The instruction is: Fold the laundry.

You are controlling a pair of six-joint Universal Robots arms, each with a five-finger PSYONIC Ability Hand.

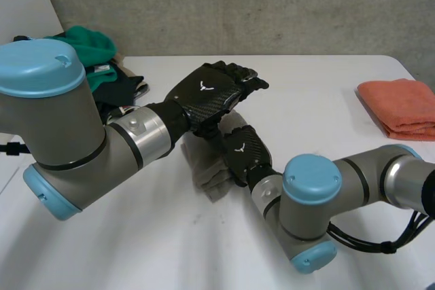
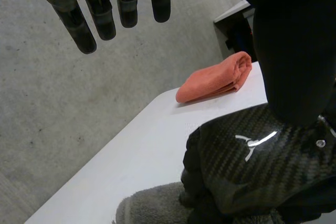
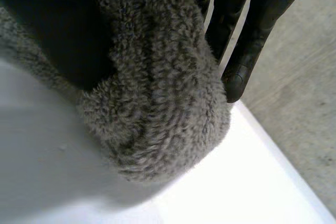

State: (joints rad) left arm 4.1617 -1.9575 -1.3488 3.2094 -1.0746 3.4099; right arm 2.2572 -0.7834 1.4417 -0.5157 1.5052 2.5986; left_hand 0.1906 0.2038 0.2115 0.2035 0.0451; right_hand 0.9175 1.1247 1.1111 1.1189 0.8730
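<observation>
- Judging by the layout, the task was partly done: one orange towel (image 1: 401,108) lay folded at the right end of the counter (image 1: 319,93)
- grey towel (image 1: 207,171) sat mid-counter, bunched into a thick fold under the right hand (image 1: 243,151), not yet a neat stack
- right hand had its thumb inside the fold and straight fingers (image 3: 239,30) on the outer side, pinching the towel layer between them
- left hand (image 1: 207,93) hovered just above the right hand, fingers (image 2: 100,17) straight and spread, holding nothing
- pile of clothes (image 1: 95,59), green and dark, sat unfolded at the far left corner, so most of the work looked left to do
</observation>
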